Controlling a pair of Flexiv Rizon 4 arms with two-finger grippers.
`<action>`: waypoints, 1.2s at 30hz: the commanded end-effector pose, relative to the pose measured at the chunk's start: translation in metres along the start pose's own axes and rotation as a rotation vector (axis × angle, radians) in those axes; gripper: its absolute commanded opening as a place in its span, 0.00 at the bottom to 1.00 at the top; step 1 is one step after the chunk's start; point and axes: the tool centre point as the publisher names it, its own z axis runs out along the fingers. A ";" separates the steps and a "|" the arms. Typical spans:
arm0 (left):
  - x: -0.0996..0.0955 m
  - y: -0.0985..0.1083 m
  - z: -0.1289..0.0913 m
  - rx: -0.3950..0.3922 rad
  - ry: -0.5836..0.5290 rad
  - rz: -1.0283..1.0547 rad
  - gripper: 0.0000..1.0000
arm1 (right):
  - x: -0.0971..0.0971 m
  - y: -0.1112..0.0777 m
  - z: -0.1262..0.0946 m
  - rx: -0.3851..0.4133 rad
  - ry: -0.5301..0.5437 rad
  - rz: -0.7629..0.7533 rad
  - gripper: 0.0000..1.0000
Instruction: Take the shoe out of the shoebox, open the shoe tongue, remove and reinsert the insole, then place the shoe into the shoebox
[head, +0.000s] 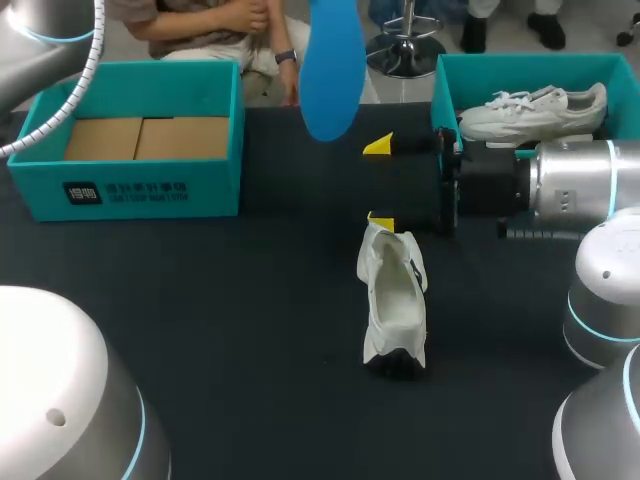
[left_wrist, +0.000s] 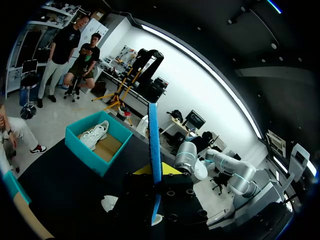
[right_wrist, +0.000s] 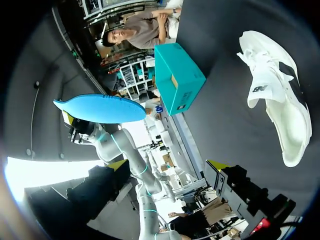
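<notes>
A blue insole (head: 331, 70) hangs high over the table's far middle, my left gripper (left_wrist: 156, 173) shut on its upper end; it shows edge-on in the left wrist view (left_wrist: 153, 145). The right wrist view shows the insole (right_wrist: 100, 108) lifted on my left arm. The white shoe (head: 393, 298) rests on the dark table (head: 250, 330) with its opening up. My right gripper (head: 380, 183) comes in level from the right, open, its near yellow fingertip (head: 381, 222) just above the shoe's far end. From the right wrist, the shoe (right_wrist: 274, 97) lies ahead of the open fingers.
An empty teal shoebox (head: 130, 185) with a cardboard floor stands at the back left. A second teal box (head: 450, 80) at the back right holds another white shoe (head: 530, 108). A seated person is beyond the far edge.
</notes>
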 end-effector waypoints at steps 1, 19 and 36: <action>0.000 0.000 0.000 0.001 0.000 0.000 0.00 | 0.004 0.003 0.004 -0.002 0.022 -0.007 1.00; 0.000 0.000 0.000 0.001 0.000 0.000 0.00 | 0.010 -0.004 0.002 -0.022 0.047 -0.061 1.00; 0.000 0.000 0.000 0.001 0.000 0.000 0.00 | 0.010 -0.004 0.002 -0.022 0.047 -0.061 1.00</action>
